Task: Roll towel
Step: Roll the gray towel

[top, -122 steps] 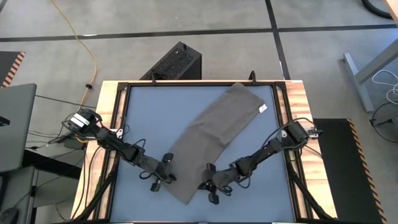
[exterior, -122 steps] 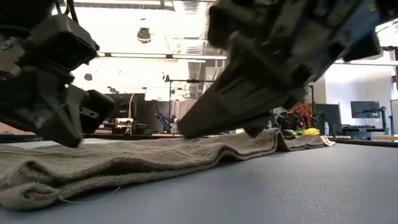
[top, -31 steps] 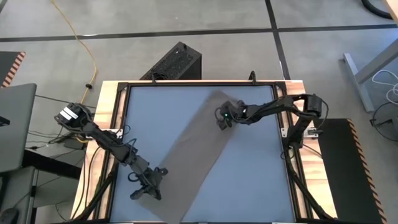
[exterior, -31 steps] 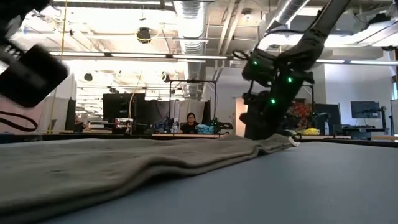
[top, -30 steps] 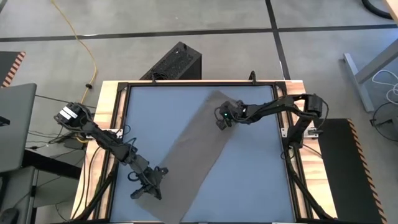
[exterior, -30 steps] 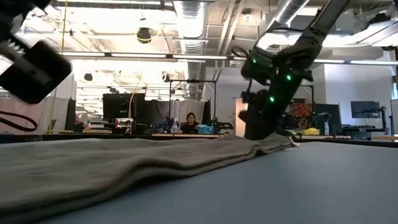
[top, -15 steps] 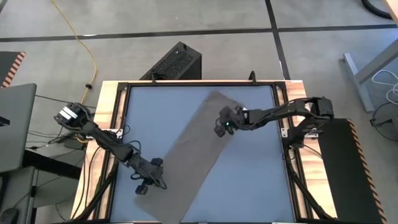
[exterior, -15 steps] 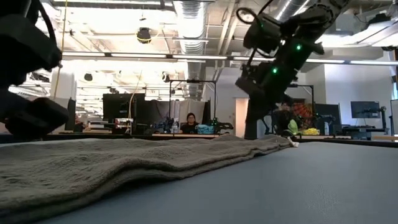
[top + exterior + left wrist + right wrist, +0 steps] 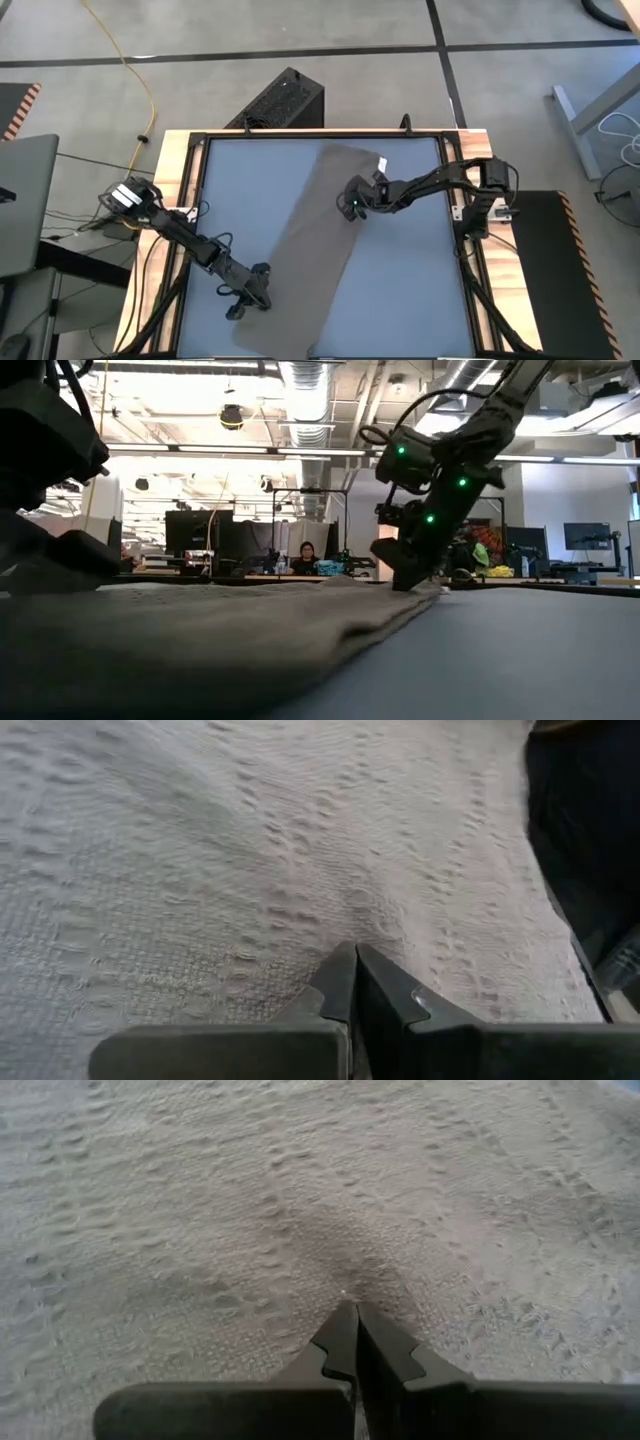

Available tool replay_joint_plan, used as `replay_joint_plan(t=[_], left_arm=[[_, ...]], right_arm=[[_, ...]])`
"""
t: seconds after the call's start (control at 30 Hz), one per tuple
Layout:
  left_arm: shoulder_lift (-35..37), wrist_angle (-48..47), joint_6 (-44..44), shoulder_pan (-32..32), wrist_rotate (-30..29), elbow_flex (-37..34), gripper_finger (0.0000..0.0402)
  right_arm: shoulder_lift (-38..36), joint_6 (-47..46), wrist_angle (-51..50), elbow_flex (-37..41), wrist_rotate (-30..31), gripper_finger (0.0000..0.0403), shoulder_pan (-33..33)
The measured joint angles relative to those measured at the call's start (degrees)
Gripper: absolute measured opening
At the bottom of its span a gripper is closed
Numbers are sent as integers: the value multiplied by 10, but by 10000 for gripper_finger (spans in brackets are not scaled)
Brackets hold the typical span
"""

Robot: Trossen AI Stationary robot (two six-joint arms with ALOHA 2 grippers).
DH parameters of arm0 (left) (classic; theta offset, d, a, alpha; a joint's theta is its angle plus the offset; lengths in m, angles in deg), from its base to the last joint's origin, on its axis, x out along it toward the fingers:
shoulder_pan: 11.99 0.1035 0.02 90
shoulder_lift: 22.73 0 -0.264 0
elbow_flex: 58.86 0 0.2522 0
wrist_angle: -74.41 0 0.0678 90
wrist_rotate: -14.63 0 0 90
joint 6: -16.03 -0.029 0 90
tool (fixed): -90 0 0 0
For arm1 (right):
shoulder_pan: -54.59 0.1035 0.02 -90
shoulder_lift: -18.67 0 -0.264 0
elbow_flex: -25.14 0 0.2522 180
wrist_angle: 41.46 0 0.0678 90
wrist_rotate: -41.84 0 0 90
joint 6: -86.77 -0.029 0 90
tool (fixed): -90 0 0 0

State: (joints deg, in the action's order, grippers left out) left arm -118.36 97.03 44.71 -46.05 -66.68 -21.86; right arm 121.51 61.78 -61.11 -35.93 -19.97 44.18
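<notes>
The taupe towel (image 9: 310, 250) lies flat as a long strip, slanting from the table's far middle to its near edge. Its white tag (image 9: 381, 163) is at the far end. My left gripper (image 9: 256, 290) is shut, with its tips on the towel's left long edge near the near end. It also shows in the left wrist view (image 9: 355, 955). My right gripper (image 9: 352, 206) is shut, with its tips on the towel's right long edge in the far half. It also shows in the right wrist view (image 9: 355, 1312) and the low view (image 9: 405, 575). My left gripper presses its shut fingertips (image 9: 345, 975) down on the towel's top surface (image 9: 330, 920) by the left long edge, slanting down from the table's left. The towel lies flat on the table there. My right gripper presses its shut fingertips (image 9: 345, 1330) down on the towel's top surface (image 9: 345, 1275) near the right long edge, slanting down from the table's right. The cloth puckers slightly around the tips and lies on the table.
The blue-grey table top (image 9: 420, 280) is bare to the right of the towel and in the far left corner (image 9: 240, 180). A black frame and wooden rim (image 9: 470, 150) run round it. People and desks show far behind in the low view (image 9: 305, 555).
My right gripper has gone from the towel's near part to its far half, and come down on the towel. My left gripper has gone a little toward the table's near edge, at the towel's left edge. The towel's ridge has flattened, and its tag now shows.
</notes>
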Motion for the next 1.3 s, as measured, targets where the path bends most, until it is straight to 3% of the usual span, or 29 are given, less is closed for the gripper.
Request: replay_joint_plan(t=[0.17, 0.27, 0.53, 0.73, 0.83, 0.97, 1.07, 1.3], left_arm=[[-35, 55, -6, 0, -23, 3, 0], [-28, 53, -15, 2, -30, 4, 0], [50, 30, -49, 18, -27, 3, 0], [127, -26, -81, 7, -24, 3, 0], [169, -64, -97, -6, -28, 3, 0], [213, -139, -117, -34, -50, 3, 0], [223, -206, -131, -58, -99, 3, 0], [191, -180, -174, -76, -208, -11, 0]], right_arm=[[-11, 79, 94, 1, -12, 27, -36], [-21, 101, 93, -21, -39, 27, -54], [-79, 115, -107, -114, -64, 27, -33], [-127, 79, -108, -121, -71, 27, 88], [-124, 34, -54, -121, -51, 27, 168], [-77, 17, 71, -121, -40, 27, 272], [-37, -33, 150, -121, -18, 27, 332], [60, -184, 180, -120, 66, 27, 397]])
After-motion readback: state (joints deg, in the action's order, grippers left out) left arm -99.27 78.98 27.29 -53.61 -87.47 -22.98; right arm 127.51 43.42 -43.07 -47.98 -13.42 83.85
